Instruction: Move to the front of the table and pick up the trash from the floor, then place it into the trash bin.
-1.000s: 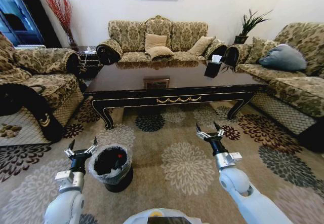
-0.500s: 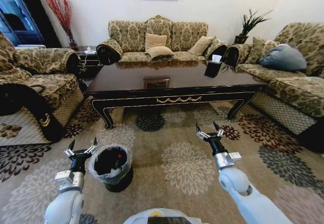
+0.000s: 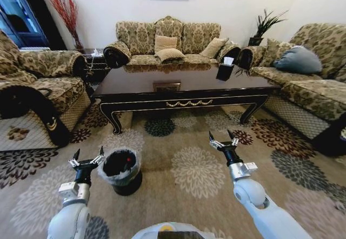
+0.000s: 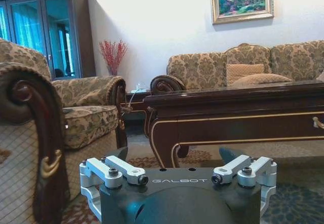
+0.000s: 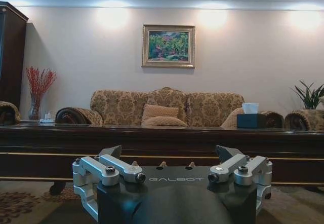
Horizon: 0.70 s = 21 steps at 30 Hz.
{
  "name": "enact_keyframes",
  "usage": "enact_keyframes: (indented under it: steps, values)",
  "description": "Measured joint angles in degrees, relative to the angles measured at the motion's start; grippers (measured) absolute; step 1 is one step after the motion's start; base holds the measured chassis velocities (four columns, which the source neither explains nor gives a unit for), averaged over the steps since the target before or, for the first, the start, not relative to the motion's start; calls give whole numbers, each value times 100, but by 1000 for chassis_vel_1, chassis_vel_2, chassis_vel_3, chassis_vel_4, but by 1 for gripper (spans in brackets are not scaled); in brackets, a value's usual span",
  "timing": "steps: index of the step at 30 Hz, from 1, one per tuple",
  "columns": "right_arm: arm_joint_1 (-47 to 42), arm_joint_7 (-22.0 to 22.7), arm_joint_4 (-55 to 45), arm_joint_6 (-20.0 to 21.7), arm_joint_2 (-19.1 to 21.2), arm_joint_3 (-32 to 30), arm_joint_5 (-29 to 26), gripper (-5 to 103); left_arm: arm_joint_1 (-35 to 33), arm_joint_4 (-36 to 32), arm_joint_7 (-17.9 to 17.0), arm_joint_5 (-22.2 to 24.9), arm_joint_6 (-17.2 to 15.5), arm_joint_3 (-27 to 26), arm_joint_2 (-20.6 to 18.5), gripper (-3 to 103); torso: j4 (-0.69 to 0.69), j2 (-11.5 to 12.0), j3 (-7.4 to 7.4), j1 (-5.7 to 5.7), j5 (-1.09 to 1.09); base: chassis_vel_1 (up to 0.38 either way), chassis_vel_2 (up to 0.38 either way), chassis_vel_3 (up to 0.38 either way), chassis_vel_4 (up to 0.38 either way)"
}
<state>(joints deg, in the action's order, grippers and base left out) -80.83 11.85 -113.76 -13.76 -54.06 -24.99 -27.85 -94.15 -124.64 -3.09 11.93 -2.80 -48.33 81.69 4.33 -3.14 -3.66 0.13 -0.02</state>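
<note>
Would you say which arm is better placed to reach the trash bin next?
Left, probably: the left gripper hangs open right beside the trash bin, while the right gripper, also open, is farther across the carpet.

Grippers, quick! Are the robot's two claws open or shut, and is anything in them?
Left gripper: open, holding nothing, beside the trash bin.
Right gripper: open, holding nothing, over the carpet.

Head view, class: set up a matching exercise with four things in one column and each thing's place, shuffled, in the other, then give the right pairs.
Things:
1. trash bin
2. tissue box
3. grey-blue cushion
4. red branches

Places:
A. on the sofa at the right
B. on the carpet beside the left gripper
C. back left corner of the room
D. on the table

Pairs: 1-B, 2-D, 3-A, 4-C
</note>
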Motion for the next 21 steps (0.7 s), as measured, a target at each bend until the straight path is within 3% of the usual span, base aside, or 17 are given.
enact_keyframes:
  steps: [21]
  values:
    - [2, 0, 5, -3, -1, 4, 1, 100, -1, 1, -4, 0, -1, -1, 0, 100, -1, 0, 1, -2, 0, 310, -311, -314, 305]
